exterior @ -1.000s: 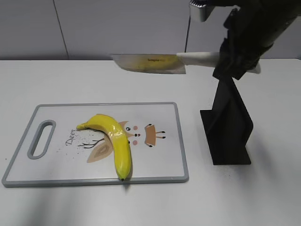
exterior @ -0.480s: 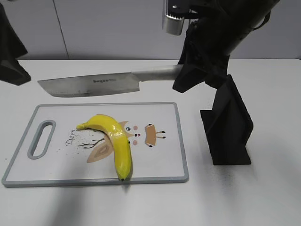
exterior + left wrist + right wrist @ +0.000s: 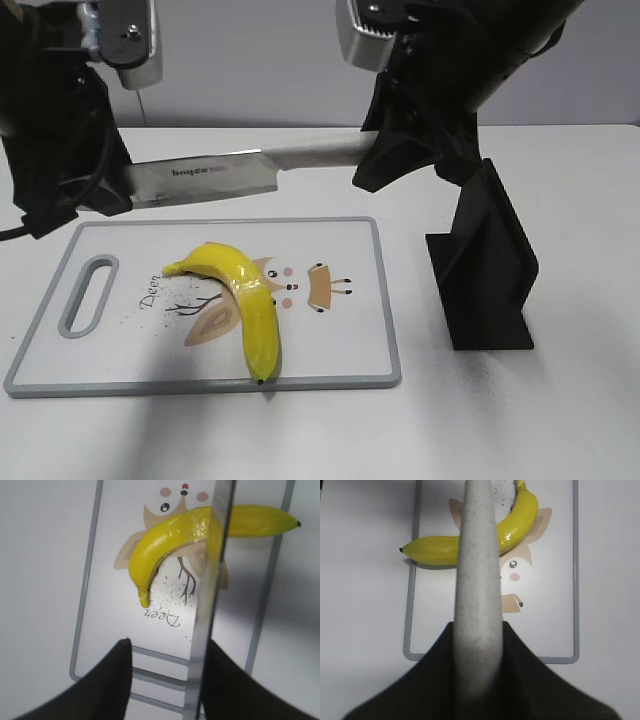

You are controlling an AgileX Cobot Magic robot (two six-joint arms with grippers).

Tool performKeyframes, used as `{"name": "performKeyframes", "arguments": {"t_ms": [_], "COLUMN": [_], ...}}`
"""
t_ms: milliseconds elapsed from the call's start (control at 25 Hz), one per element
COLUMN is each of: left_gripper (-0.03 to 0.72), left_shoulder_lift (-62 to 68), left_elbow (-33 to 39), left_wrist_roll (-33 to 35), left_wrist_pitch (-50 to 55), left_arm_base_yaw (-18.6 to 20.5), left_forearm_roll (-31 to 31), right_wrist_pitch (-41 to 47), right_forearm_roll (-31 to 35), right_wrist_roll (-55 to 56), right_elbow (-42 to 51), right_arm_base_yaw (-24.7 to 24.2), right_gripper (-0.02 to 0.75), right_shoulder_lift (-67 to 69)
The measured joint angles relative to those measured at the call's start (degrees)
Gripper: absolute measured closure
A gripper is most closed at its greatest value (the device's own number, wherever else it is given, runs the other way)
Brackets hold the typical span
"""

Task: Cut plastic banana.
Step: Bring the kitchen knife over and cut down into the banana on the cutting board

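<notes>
Now the left gripper (image 3: 100,195) has come in at the blade's far end, where half a second ago it stood off at the frame's edge and a second ago was out of sight. Its jaws stand apart with the tip of the knife (image 3: 205,178) between them, though whether either pad touches the steel I cannot tell from the left wrist view. The right gripper (image 3: 385,160) is clamped on the knife's pale handle, and it has carried the blade leftward over the last second. Below and ahead of both grippers, the plastic banana (image 3: 240,295) lies uncut on the cutting board (image 3: 350,350) on the desk (image 3: 560,420), its seam roughly under the blade. With both ends tended, the downward press at the seam looks to be the next step.
</notes>
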Motion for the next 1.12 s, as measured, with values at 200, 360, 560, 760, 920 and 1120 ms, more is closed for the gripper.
{"name": "performKeyframes", "arguments": {"t_ms": [200,360,560,760,920,1120], "left_gripper": [0.601,0.695,0.696,0.696,0.696,0.696], "left_shoulder_lift": [1.7,1.7,3.1,7.1,11.6,20.3], "left_elbow": [0.0,0.0,0.0,0.0,0.0,0.0], "left_wrist_roll": [0.2,0.6,0.9,1.0,1.0,1.1], "left_wrist_pitch": [0.0,0.4,0.1,-0.7,-2.2,-8.3], "left_arm_base_yaw": [0.0,0.0,0.2,0.2,0.2,0.4], "left_forearm_roll": [-0.1,-1.7,-4.1,-4.8,-5.2,-5.2], "right_wrist_pitch": [-0.7,-1.7,-1.6,-1.7,-2.9,-7.3], "right_forearm_roll": [0.0,-1.5,-4.2,-6.7,-8.2,-9.6], "right_wrist_roll": [-0.1,-0.2,2.5,3.4,3.5,3.5], "right_elbow": [0.0,-0.1,-0.2,-0.3,-0.3,-0.3], "right_arm_base_yaw": [0.0,0.0,0.0,0.0,0.0,-0.1], "right_gripper": [0.547,0.547,0.547,0.546,0.546,0.545], "right_shoulder_lift": [0.0,0.1,1.1,5.1,8.9,15.2]}}
